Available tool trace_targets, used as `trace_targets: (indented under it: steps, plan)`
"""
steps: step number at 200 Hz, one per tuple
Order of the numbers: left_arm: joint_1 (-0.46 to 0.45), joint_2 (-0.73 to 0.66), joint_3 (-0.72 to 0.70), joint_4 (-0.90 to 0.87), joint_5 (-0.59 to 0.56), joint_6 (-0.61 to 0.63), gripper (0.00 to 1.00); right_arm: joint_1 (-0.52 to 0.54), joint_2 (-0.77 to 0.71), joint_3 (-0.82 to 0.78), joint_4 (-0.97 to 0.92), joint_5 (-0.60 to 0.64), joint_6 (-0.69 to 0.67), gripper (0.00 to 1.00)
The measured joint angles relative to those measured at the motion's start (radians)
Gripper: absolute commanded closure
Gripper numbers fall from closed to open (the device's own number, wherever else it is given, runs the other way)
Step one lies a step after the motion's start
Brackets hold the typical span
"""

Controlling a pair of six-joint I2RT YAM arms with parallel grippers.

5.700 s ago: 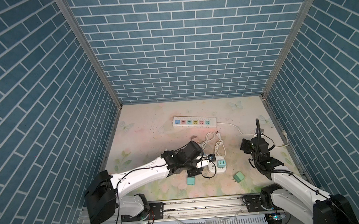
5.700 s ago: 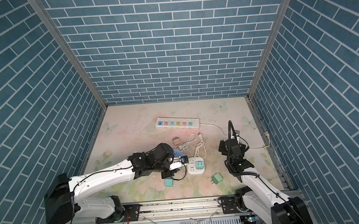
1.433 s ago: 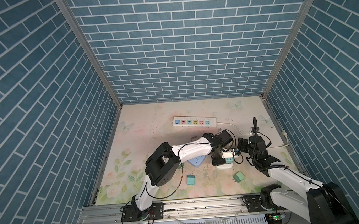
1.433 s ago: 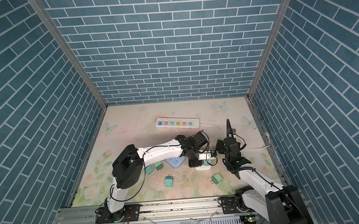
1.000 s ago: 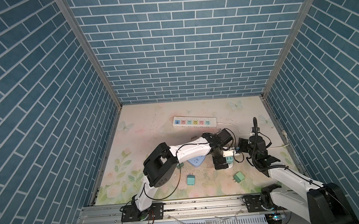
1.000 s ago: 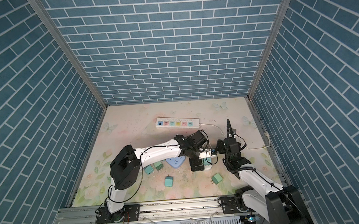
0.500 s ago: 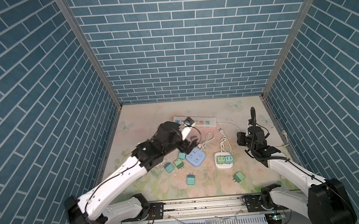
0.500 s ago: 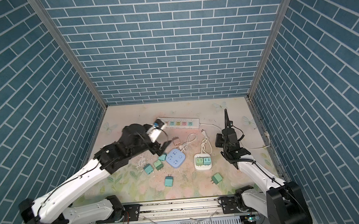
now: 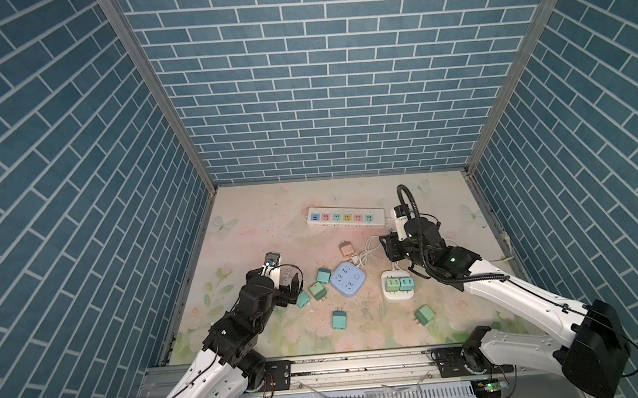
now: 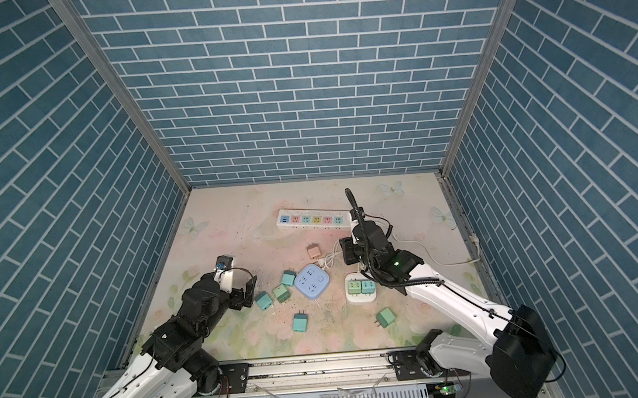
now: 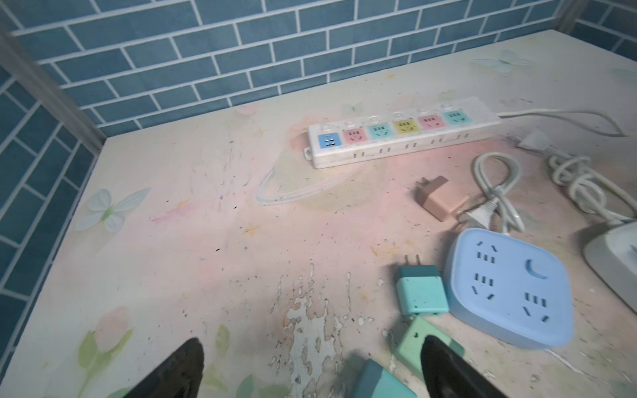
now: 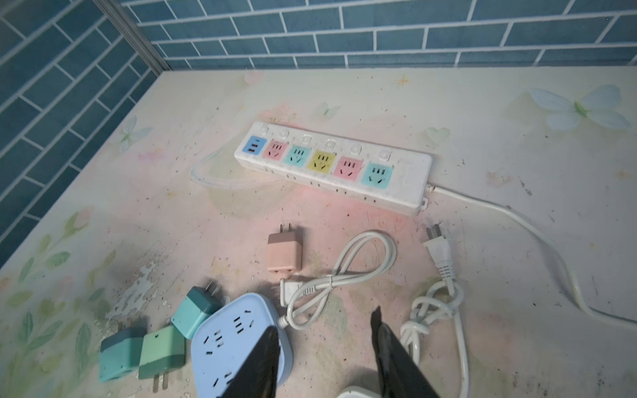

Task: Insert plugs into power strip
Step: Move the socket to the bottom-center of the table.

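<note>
Even, bright light; soft shadows; wrist views slightly blurred.

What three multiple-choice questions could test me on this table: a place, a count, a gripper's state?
1. Where does the pinkish plug lie?
A. On the table, between the long power strip and the blue socket block.
B. Plugged into a socket.
C. Held by an arm.
2. How many plugs sit in the white socket block?
A. None.
B. One.
C. Two.
3. How is the left gripper?
A. Shut on a cord.
B. Open, holding nothing.
C. Shut on a plug.
Answers: 1 A, it lies loose there; 2 C, two green ones stand side by side; 3 B, its fingers stand wide apart.
</note>
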Motion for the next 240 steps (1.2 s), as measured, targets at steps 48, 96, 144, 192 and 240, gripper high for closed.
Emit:
trace_targets:
  steps: [48, 96, 144, 192, 240]
  plan:
    - [0.001, -0.17, -0.088, -0.002, -0.123, -0.134, 0.0, 0.113, 0.137, 0.048, -0.023, 0.027, 0.017, 0.54]
    - [0.001, -0.249, -0.094, -0.047, -0.164, -0.212, 0.0, 0.187, 0.312, 0.155, -0.026, 0.045, 0.017, 0.55]
    - [0.001, -0.159, -0.094, -0.045, -0.167, -0.23, 0.0, 0.225, 0.481, 0.267, -0.054, 0.053, 0.017, 0.55]
    - [0.001, -0.099, -0.093, -0.045, -0.167, -0.237, 0.0, 0.239, 0.524, 0.282, -0.061, 0.069, 0.015, 0.55]
    - [0.001, -0.084, -0.092, -0.043, -0.168, -0.244, 0.0, 0.239, 0.598, 0.322, -0.052, 0.085, -0.002, 0.56]
